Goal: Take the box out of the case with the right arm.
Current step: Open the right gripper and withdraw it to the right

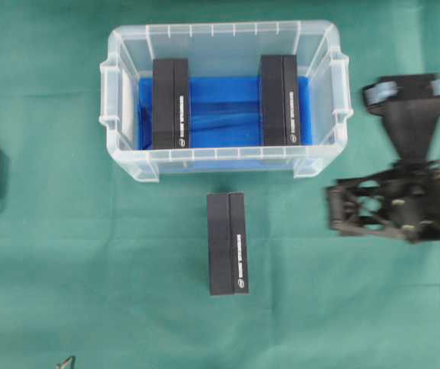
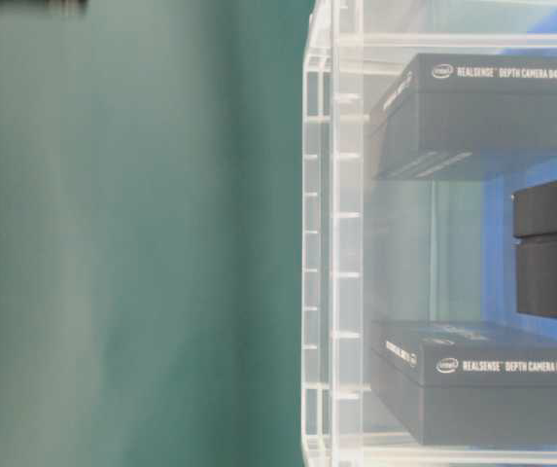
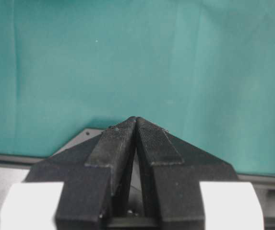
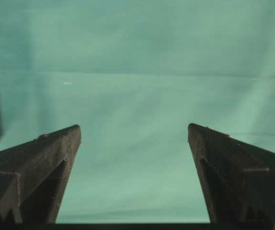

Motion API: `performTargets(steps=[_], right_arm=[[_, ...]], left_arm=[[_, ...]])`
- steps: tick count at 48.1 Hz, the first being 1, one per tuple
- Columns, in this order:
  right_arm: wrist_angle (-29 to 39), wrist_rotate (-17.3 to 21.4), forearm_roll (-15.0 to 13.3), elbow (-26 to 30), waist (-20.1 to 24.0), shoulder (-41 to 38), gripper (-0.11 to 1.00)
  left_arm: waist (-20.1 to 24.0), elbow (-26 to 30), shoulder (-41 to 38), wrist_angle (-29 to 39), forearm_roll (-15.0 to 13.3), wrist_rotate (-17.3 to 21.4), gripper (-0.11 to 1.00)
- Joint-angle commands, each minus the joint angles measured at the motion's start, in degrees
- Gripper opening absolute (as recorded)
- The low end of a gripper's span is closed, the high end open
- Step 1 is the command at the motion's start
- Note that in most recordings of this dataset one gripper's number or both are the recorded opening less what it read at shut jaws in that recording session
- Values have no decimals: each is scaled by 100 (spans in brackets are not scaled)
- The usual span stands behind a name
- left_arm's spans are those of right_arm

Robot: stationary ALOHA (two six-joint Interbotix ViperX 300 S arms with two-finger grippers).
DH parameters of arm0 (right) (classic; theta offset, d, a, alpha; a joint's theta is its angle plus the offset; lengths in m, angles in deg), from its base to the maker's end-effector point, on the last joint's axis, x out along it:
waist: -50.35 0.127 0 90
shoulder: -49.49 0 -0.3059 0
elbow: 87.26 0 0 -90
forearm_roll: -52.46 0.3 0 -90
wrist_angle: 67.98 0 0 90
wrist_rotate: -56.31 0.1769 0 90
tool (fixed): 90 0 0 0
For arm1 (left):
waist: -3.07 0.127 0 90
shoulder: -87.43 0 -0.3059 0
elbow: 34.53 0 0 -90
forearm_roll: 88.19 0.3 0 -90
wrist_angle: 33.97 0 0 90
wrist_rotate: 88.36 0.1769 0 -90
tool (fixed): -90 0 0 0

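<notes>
One black box (image 1: 228, 243) lies on the green cloth of the counter (image 1: 51, 231), outside the case (image 1: 124, 92), well to the left of the right claw (image 1: 335, 209). This claw stands wide open and holds nothing. Two matt, flat-sided boxes are still in the clear, ribbed plastic case, but I judge the work is done.

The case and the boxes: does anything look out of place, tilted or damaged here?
Nothing stands out. Two black boxes stand straight inside the clear case, and a third box lies squarely on the green cloth in front of it. No damage shows.
</notes>
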Motion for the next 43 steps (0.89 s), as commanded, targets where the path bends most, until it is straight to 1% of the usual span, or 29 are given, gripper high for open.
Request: performTargets(steps=[1, 6, 9, 13, 17, 20, 23, 25, 31, 33, 43], right_arm=[[-18, 167, 26, -308, 149, 492, 90], [9, 413, 26, -606, 272, 835, 90], [9, 448, 18, -703, 281, 949, 90], [9, 439, -44, -747, 281, 984, 89], [-18, 431, -185, -756, 264, 984, 89], [-18, 396, -255, -756, 202, 984, 88], [-26, 325, -264, -765, 70, 1002, 88], [-26, 220, -264, -782, -44, 1011, 88], [-53, -343, -264, -853, -554, 1116, 88], [-97, -606, -255, -888, -800, 1160, 88], [-316, -1503, -255, -967, -1775, 1301, 88]], left_arm=[[-18, 88, -26, -18, 18, 0, 0], [-18, 88, -70, -18, 18, 0, 0], [-18, 88, -79, -18, 18, 0, 0], [-18, 88, -105, -18, 18, 0, 0], [-18, 88, -114, -18, 18, 0, 0], [-18, 88, -123, -18, 18, 0, 0], [-18, 97, -114, -18, 18, -18, 0], [-18, 97, -114, -18, 18, -18, 0], [-18, 97, -114, -18, 18, -26, 0], [-18, 97, -123, -18, 18, -26, 0], [-18, 97, -114, -18, 18, -18, 0]])
